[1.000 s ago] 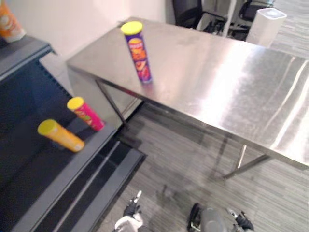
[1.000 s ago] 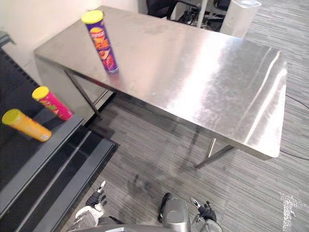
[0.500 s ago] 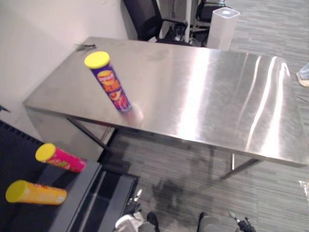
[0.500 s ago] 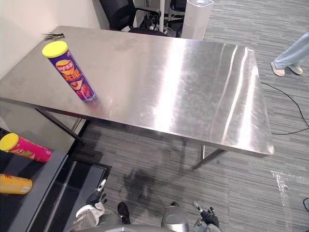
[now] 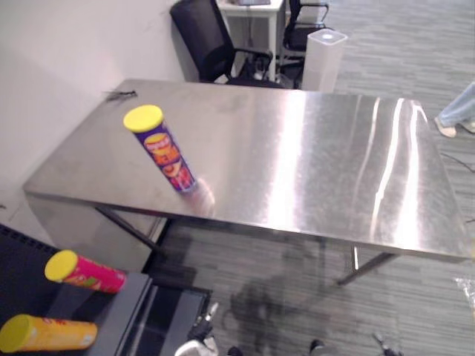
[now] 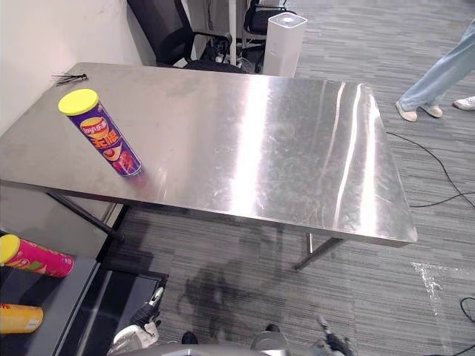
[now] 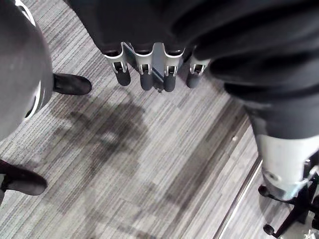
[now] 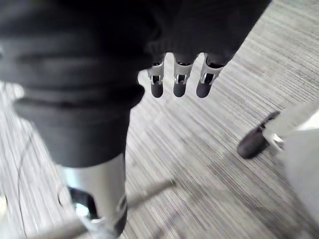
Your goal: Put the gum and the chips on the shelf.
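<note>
A purple chips can [image 5: 167, 154] with a yellow lid stands upright near the front left edge of the steel table [image 5: 319, 170]. On the dark shelf [image 6: 70, 293] at the lower left stand a pink can [image 5: 85, 273] and an orange can [image 5: 48, 334], both with yellow lids. My left hand [image 7: 144, 74] hangs low over the carpet with straight fingers, holding nothing; it also shows at the bottom of the eye view as the left hand [image 6: 141, 319]. My right hand [image 8: 177, 82] hangs the same way, empty, far below the table.
Behind the table stand a black office chair [image 5: 204, 41] and a white cylinder-shaped unit [image 5: 320, 55]. A small dark item [image 5: 119, 94] lies at the table's far left corner. A person's legs [image 6: 438, 70] are at the right, beyond the table's end.
The camera has swung right: the shelf slid to the lower left corner and the table now lies across the middle. A person's legs came into view. The cans have not moved.
</note>
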Tool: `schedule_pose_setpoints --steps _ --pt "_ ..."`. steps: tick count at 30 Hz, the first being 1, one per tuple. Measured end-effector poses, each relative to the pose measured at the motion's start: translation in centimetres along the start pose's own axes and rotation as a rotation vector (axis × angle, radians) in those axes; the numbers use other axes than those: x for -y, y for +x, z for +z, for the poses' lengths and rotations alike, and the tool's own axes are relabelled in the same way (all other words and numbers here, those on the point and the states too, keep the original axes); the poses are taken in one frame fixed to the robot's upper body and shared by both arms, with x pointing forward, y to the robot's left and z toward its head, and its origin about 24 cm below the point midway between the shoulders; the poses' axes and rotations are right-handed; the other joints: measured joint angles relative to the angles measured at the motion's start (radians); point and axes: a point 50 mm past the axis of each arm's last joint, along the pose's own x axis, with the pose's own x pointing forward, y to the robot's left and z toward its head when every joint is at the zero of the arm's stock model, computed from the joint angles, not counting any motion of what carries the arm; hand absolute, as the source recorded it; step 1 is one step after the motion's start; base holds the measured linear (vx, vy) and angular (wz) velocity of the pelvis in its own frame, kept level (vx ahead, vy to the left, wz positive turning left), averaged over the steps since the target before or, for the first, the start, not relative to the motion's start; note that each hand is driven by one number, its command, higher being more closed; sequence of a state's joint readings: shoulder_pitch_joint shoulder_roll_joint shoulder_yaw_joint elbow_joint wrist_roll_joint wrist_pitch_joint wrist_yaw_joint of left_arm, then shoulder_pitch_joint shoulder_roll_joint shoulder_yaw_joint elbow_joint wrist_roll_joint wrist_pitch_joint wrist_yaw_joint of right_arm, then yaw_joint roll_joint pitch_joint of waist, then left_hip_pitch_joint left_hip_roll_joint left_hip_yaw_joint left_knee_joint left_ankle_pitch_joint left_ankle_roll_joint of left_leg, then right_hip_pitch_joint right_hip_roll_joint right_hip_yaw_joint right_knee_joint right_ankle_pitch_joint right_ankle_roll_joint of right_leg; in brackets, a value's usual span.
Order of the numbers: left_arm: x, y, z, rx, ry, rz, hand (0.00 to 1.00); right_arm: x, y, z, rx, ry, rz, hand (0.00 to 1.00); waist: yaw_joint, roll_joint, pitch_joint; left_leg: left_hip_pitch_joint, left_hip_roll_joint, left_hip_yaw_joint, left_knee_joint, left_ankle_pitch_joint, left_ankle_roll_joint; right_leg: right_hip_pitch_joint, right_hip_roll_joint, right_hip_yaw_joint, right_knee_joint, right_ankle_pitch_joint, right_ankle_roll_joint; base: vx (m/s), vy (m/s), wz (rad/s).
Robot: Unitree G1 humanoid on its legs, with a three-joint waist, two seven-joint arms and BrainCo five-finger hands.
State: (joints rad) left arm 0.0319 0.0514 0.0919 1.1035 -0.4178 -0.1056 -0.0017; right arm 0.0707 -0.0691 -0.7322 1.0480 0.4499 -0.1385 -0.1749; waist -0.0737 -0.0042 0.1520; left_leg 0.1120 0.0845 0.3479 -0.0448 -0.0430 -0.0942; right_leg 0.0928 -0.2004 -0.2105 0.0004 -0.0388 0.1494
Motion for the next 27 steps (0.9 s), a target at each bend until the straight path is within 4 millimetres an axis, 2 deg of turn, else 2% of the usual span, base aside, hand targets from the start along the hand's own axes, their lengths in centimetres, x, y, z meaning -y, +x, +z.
schedule_pose_setpoints --steps 1,2,4,5,6,7,8,10,11,13,14,16,19,20,21,22,23,24,25,26,27 --pt "-0.2 0.0 0.0 0.001 -0.016 0.009 0.00 0.6 0.4 1.2 0.025 0.070 -0.045 0.00 0.000 -0.002 -0.001 0.002 -0.004 0.000 -0.009 0.002 0.004 -0.001 -0.002 0.000 -0.007 0.000 0.000 -0.12 0.005 -0.09" --pt "-0.4 0.0 -0.1 -0.002 -0.032 0.023 0.00 2.0 1.0 3.8 0.080 0.238 -0.140 0.00 -0.001 -0.001 -0.007 0.007 -0.010 0.001 -0.024 0.013 0.015 0.000 -0.005 0.000 -0.018 0.002 0.005 -0.13 0.002 -0.08" --pt "-0.7 -0.1 -0.4 -0.010 -0.044 0.035 0.00 2.8 1.3 5.8 0.123 0.342 -0.184 0.00 -0.001 0.001 -0.011 0.015 -0.014 0.000 -0.040 0.021 0.018 -0.001 -0.004 -0.001 -0.019 0.002 0.005 -0.10 -0.001 -0.02" --pt "-1.0 -0.3 -0.8 -0.022 -0.057 0.048 0.00 3.4 1.5 7.4 0.160 0.419 -0.212 0.00 -0.006 -0.002 -0.021 0.016 -0.018 0.000 -0.050 0.023 0.020 -0.002 0.001 -0.002 -0.021 0.003 0.007 -0.07 -0.006 0.02" --pt "-1.3 -0.4 -1.3 -0.045 -0.060 0.067 0.00 4.4 1.6 10.0 0.225 0.510 -0.250 0.00 -0.006 0.007 -0.040 0.014 -0.020 0.000 -0.055 0.023 0.020 -0.001 -0.001 -0.003 -0.025 0.004 0.009 -0.06 -0.004 0.01" --pt "-1.4 -0.5 -1.5 -0.048 -0.059 0.072 0.00 4.5 1.5 11.0 0.252 0.532 -0.256 0.00 -0.007 0.011 -0.045 0.014 -0.021 0.000 -0.056 0.023 0.020 -0.001 -0.001 -0.002 -0.026 0.004 0.009 -0.04 0.002 0.00" --pt "-1.7 -0.6 -1.8 -0.057 -0.060 0.081 0.00 4.6 1.5 12.4 0.290 0.565 -0.261 0.00 -0.008 0.014 -0.050 0.013 -0.022 0.000 -0.056 0.023 0.020 0.000 -0.002 -0.002 -0.027 0.005 0.010 -0.04 0.006 -0.01" --pt "-1.9 -0.7 -2.0 -0.063 -0.058 0.098 0.00 3.8 0.7 16.7 0.407 0.669 -0.251 0.00 -0.009 0.011 -0.052 0.011 -0.023 -0.003 -0.055 0.024 0.018 -0.002 -0.001 -0.002 -0.027 0.007 0.012 -0.03 0.004 0.03" --pt "-2.0 -0.7 -2.0 -0.063 -0.057 0.103 0.00 3.5 0.4 17.8 0.444 0.694 -0.248 0.00 -0.009 0.009 -0.054 0.011 -0.024 -0.003 -0.055 0.025 0.018 -0.002 -0.001 -0.002 -0.027 0.007 0.012 -0.01 0.006 0.05" --pt "-2.4 -0.8 -2.1 -0.071 -0.049 0.126 0.00 2.2 -1.3 22.1 0.583 0.787 -0.233 0.00 -0.009 -0.005 -0.070 0.007 -0.026 -0.007 -0.055 0.030 0.025 -0.004 0.001 -0.002 -0.022 0.007 0.011 0.01 0.005 0.05" --pt "-2.6 -0.8 -2.1 -0.073 -0.045 0.133 0.00 1.8 -1.8 23.0 0.617 0.811 -0.223 0.00 -0.009 -0.009 -0.076 0.004 -0.025 -0.009 -0.055 0.030 0.025 -0.006 0.002 -0.002 -0.019 0.007 0.011 0.03 -0.002 0.04" --pt "-3.1 -0.9 -2.1 -0.073 -0.034 0.148 0.00 0.0 -3.9 26.2 0.724 0.874 -0.162 0.00 -0.009 -0.027 -0.095 -0.008 -0.027 -0.010 -0.051 0.033 0.025 -0.021 0.001 -0.002 -0.016 0.008 0.009 0.06 0.001 0.01" --pt "-3.3 -0.9 -2.0 -0.077 -0.008 0.147 0.00 -2.0 -6.0 28.8 0.825 0.876 -0.078 0.00 -0.007 -0.042 -0.103 -0.008 -0.032 -0.015 -0.050 0.032 0.026 -0.021 -0.003 -0.004 -0.015 0.009 0.009 0.05 0.010 0.03" --pt "-3.2 -0.9 -2.1 -0.079 0.005 0.140 0.00 -3.4 -7.5 30.2 0.902 0.831 -0.035 0.00 -0.007 -0.036 -0.109 -0.008 -0.036 -0.021 -0.050 0.032 0.026 -0.020 -0.007 -0.005 -0.015 0.009 0.009 0.02 0.017 0.05" --pt "-3.1 -0.9 -2.1 -0.082 0.030 0.135 0.00 -5.0 -9.3 31.5 0.989 0.778 0.027 0.00 -0.007 -0.045 -0.104 -0.010 -0.041 -0.027 -0.050 0.032 0.026 -0.021 -0.012 -0.007 -0.015 0.009 0.008 0.01 0.014 0.06" --pt "-3.1 -0.9 -2.0 -0.083 0.037 0.133 0.00 -5.8 -10.2 32.0 1.035 0.748 0.063 0.00 -0.005 -0.046 -0.103 -0.010 -0.042 -0.029 -0.050 0.032 0.026 -0.020 -0.013 -0.009 -0.015 0.009 0.008 0.00 0.021 0.06" --pt "-3.1 -0.9 -2.1 -0.085 0.041 0.133 0.00 -7.9 -12.2 32.7 1.112 0.696 0.166 0.00 -0.004 -0.035 -0.110 -0.010 -0.044 -0.030 -0.050 0.032 0.026 -0.021 -0.015 -0.010 -0.015 0.009 0.008 -0.01 0.010 0.04" --pt "-3.1 -0.9 -2.1 -0.084 0.043 0.131 0.00 -10.1 -14.2 33.0 1.186 0.613 0.294 0.00 -0.002 -0.047 -0.103 -0.010 -0.045 -0.032 -0.050 0.033 0.026 -0.022 -0.015 -0.011 -0.015 0.009 0.009 0.00 0.000 0.00" --pt "-3.1 -0.9 -2.1 -0.084 0.043 0.131 0.00 -11.3 -15.1 33.0 1.213 0.571 0.364 0.00 0.000 -0.045 -0.104 -0.010 -0.045 -0.033 -0.050 0.033 0.026 -0.022 -0.015 -0.013 -0.015 0.009 0.009 -0.03 -0.008 0.04" --pt "-3.1 -0.9 -2.0 -0.082 0.054 0.126 0.00 -13.6 -16.8 32.5 1.257 0.466 0.516 0.00 0.003 -0.038 -0.109 -0.010 -0.044 -0.036 -0.051 0.033 0.027 -0.021 -0.015 -0.016 -0.016 0.009 0.009 -0.02 -0.015 0.06" --pt "-2.9 -0.9 -1.9 -0.079 0.074 0.116 0.00 -16.0 -18.3 31.6 1.276 0.354 0.662 0.00 0.010 -0.046 -0.103 -0.012 -0.044 -0.040 -0.052 0.035 0.029 -0.021 -0.015 -0.022 -0.016 0.009 0.009 -0.02 -0.020 0.10"
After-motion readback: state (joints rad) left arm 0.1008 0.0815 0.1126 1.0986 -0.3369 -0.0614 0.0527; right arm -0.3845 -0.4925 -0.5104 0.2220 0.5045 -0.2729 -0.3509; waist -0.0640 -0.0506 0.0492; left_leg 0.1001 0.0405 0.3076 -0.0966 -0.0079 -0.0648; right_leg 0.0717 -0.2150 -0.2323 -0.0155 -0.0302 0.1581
